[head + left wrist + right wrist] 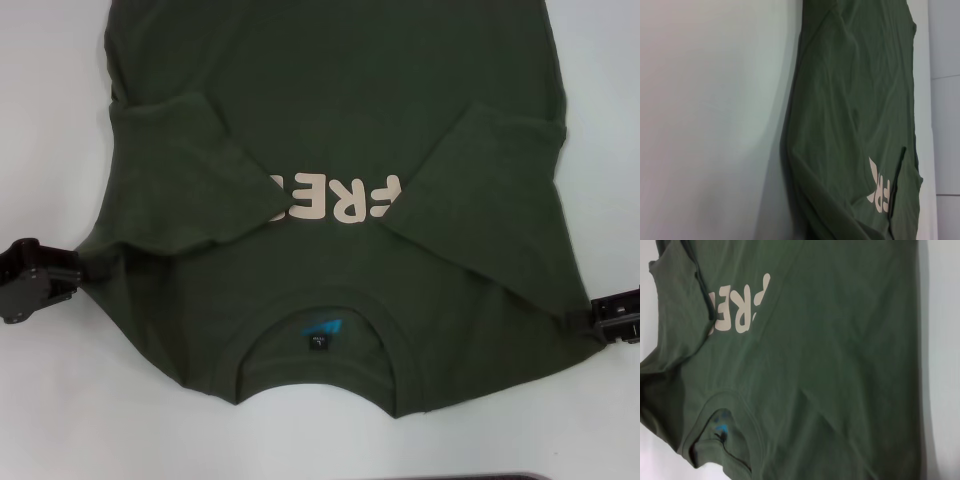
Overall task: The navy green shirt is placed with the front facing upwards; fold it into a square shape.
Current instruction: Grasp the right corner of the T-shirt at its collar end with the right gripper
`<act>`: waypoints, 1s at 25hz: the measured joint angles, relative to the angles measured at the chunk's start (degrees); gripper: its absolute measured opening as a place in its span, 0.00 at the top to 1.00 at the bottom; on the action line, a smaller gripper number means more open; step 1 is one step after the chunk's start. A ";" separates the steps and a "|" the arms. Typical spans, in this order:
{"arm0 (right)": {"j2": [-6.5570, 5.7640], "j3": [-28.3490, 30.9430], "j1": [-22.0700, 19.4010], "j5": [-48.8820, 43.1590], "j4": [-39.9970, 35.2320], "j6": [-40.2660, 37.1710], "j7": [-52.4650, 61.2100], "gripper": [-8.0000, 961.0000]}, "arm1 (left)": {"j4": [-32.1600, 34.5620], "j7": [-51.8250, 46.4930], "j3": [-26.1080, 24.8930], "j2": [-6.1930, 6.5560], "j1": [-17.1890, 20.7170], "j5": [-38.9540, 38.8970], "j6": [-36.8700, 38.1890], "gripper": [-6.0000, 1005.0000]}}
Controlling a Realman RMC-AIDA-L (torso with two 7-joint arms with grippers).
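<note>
From the head view, the navy green shirt (330, 150) is lying spread over the white worktop (50, 120), collar nearest the robot, with both sleeves already folded inward across the chest so they are covering part of the cream lettering (335, 200). The left gripper (38, 278) is sitting at the shirt's left edge, level with the shoulder, and the right gripper (612, 318) is sitting at the right edge, a little nearer the collar (318, 350). The left set of jaws is closed on cloth at the shirt's rim. Whether the right set is closed on cloth, I cannot tell.

In the left wrist view, the shirt (850, 125) is running as a long green band beside bare worktop (710, 110), its edge lumpy and slightly raised.

In the right wrist view, the shirt (830, 365) is filling the frame, the collar (725, 440) and its blue label (722, 429) showing, with soft creases crossing the chest.

The risk, I judge, is an uneven fold: the grippers are not level with each other, so lifting together could skew the shirt or shake the tucked sleeves loose
</note>
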 joint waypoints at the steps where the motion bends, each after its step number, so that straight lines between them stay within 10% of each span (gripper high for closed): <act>1: 0.04 -0.04 0.12 -0.01 0.16 0.17 0.00 0.34 | 0.01 0.00 0.00 0.00 0.00 -0.02 0.01 0.93; 25: 0.16 1.10 1.70 0.67 1.48 0.46 0.01 0.42 | -0.08 0.00 0.00 0.00 -0.09 -0.31 -0.06 0.93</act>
